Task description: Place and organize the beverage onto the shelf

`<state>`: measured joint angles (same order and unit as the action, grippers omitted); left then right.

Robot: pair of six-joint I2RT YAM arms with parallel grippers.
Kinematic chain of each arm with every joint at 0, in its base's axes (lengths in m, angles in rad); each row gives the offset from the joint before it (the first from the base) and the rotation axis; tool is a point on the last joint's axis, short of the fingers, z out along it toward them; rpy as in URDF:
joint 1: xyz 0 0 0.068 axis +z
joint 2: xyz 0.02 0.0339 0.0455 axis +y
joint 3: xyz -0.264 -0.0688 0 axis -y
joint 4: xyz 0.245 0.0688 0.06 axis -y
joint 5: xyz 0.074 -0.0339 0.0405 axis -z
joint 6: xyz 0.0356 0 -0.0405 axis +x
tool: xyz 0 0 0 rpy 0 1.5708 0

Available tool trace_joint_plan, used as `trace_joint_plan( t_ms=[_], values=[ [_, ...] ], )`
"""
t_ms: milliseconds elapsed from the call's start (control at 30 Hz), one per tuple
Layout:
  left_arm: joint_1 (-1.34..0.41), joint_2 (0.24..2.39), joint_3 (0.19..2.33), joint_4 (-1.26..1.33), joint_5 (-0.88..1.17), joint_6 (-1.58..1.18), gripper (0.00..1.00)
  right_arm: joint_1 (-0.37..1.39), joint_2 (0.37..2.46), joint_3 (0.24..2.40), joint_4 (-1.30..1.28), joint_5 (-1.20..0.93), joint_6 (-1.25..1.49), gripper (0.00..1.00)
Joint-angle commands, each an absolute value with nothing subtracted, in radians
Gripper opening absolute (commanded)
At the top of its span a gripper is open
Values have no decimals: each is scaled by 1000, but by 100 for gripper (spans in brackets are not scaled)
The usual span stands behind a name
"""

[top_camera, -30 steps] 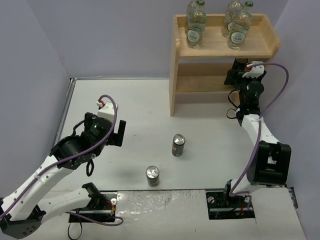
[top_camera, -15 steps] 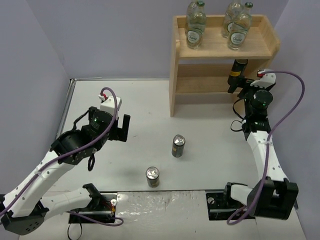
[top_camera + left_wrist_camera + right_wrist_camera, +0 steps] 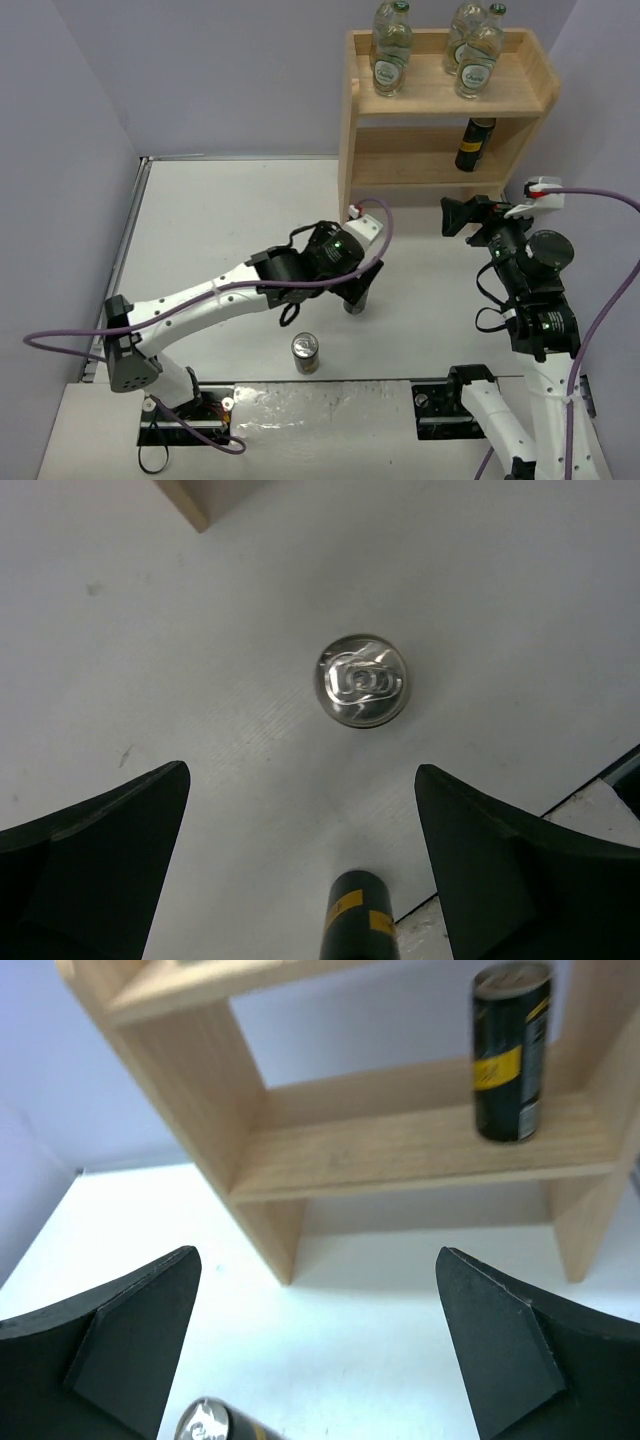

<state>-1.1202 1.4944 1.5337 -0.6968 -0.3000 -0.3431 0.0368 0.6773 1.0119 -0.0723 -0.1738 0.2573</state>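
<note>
The wooden shelf (image 3: 365, 120) stands at the far right. Several clear bottles (image 3: 391, 50) stand on its top tier. One dark can (image 3: 474, 145) stands on the lower tier, also in the right wrist view (image 3: 511, 1052). My left gripper (image 3: 362, 285) is open above the middle can (image 3: 361, 680), which is mostly hidden under it in the top view (image 3: 352, 304). A second can (image 3: 305, 352) stands nearer the front edge and shows low in the left wrist view (image 3: 360, 915). My right gripper (image 3: 452, 215) is open and empty in front of the shelf.
The table's front seam (image 3: 330, 382) runs just in front of the near can. Purple walls close in the left and back. The shelf's left side panel (image 3: 215, 1110) reaches the table. A can top (image 3: 205, 1425) shows at the lower left of the right wrist view.
My left arm swung from the table's left side to above the middle can. My right gripper let go of the can on the lower tier and drew back from the shelf.
</note>
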Motion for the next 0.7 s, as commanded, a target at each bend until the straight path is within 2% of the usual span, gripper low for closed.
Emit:
trace_joint_plan(
  t_ms=[0,167,300,367,467,533,667],
  values=[
    [-1152,1526,1574,-600,-335,-331,94,100,735,1040,-184,-172,226,100],
    [-1152,1615,1574,-532,-288,-359,94,103,709,1008,-183,-221,230,100],
    [-1151,1684,1551,-506,-333,-373,95,107,661,1003,-183,-215,227,100],
    [-1150,1704,1532,-477,-344,-371,99,109,658,1008,-181,-238,233,100],
    [-1149,1746,1525,-445,-325,-371,82,109,667,1006,-181,-287,236,100],
    [-1149,1773,1528,-442,-328,-379,76,109,672,1002,-181,-291,235,100],
    [-1152,1792,1534,-459,-348,-406,44,109,669,996,-179,-299,229,100]
  ],
)
